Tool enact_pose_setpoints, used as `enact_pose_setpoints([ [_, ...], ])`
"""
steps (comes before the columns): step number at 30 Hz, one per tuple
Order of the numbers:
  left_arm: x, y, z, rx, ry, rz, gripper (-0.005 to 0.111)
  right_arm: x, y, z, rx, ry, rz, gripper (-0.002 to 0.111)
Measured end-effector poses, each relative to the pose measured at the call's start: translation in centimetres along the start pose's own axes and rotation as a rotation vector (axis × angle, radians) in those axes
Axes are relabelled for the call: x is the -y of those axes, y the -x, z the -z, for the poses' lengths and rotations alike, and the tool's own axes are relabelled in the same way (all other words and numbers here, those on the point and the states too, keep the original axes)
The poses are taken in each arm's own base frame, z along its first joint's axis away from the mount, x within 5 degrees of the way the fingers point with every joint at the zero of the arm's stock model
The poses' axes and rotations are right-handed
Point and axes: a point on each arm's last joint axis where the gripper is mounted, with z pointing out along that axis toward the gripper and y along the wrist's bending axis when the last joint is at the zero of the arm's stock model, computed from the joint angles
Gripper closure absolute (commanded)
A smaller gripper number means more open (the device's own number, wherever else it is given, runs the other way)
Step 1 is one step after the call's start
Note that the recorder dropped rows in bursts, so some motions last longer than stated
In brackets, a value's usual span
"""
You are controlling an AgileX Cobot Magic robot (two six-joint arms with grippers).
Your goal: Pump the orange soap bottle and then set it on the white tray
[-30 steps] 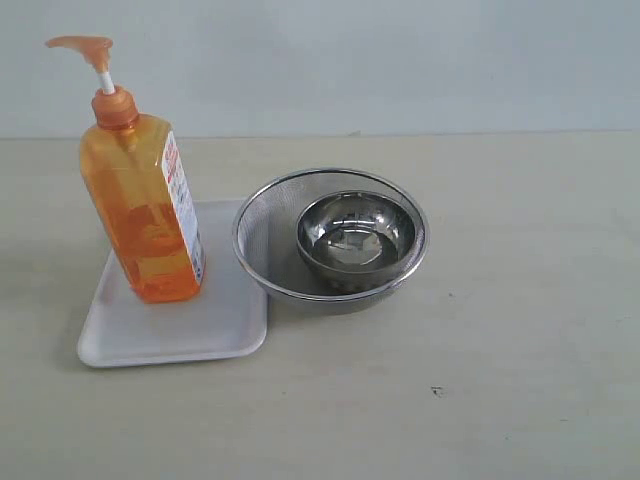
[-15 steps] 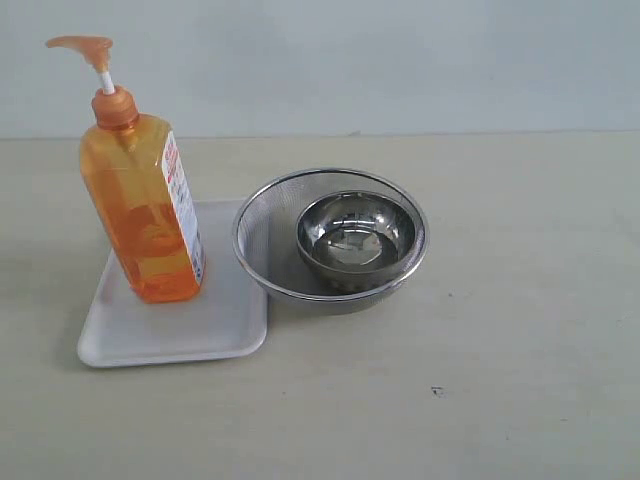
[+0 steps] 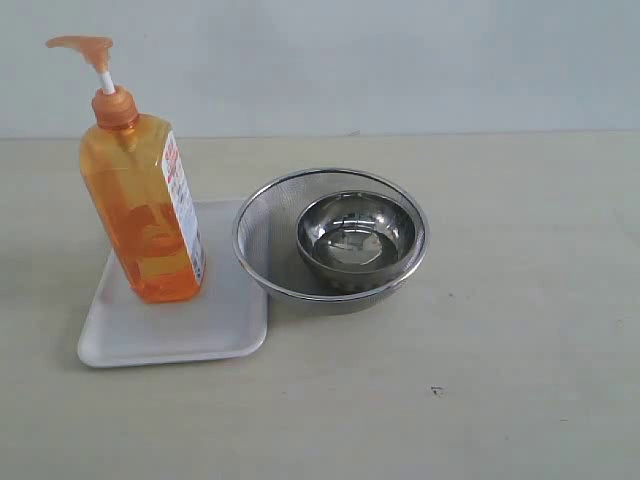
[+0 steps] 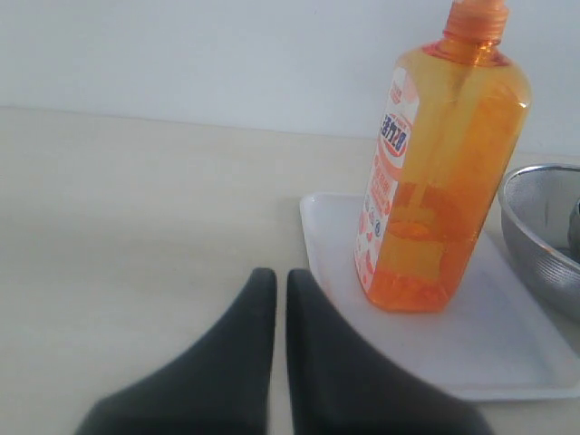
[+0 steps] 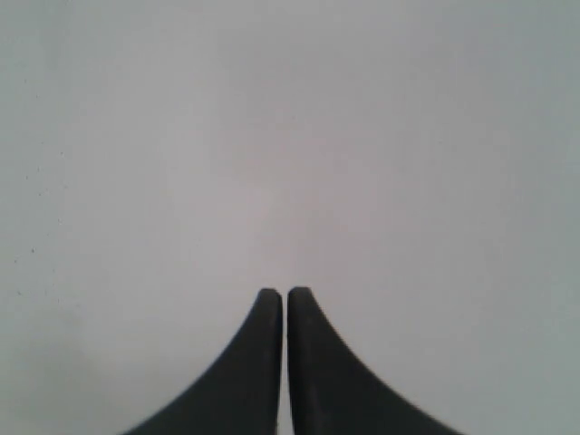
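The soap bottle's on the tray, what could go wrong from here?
The orange soap bottle is tall and narrow, standing near an edge of the white tray, so a nudge could topple it. The shut left gripper is low beside the tray; a careless move might knock the bottle toward the strainer.

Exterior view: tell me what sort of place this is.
Probably a staged test bench, not a kitchen: a beige table against a blank wall, holding an orange soap bottle on a white tray and a steel bowl inside a mesh strainer.
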Motion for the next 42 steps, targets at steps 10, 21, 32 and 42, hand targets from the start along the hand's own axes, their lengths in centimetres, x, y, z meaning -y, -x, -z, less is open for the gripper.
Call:
enact_pose_setpoints([
  [10, 0.0, 0.0, 0.0, 0.000, 0.000, 0.000, 0.102, -0.7, 2.3, 5.0, 0.165, 0.002, 0.035, 0.108],
  [21, 0.0, 0.0, 0.0, 0.000, 0.000, 0.000, 0.102, -1.4, 3.6, 9.8, 0.317, 0.003, 0.065, 0.108],
  [32, 0.0, 0.0, 0.0, 0.000, 0.000, 0.000, 0.102, -2.1, 4.2, 15.7, 0.493, 0.007, 0.078, 0.108],
  [42, 0.0, 0.0, 0.0, 0.000, 0.000, 0.000, 0.102, -2.5, 4.2, 18.3, 0.575, 0.008, 0.087, 0.108],
])
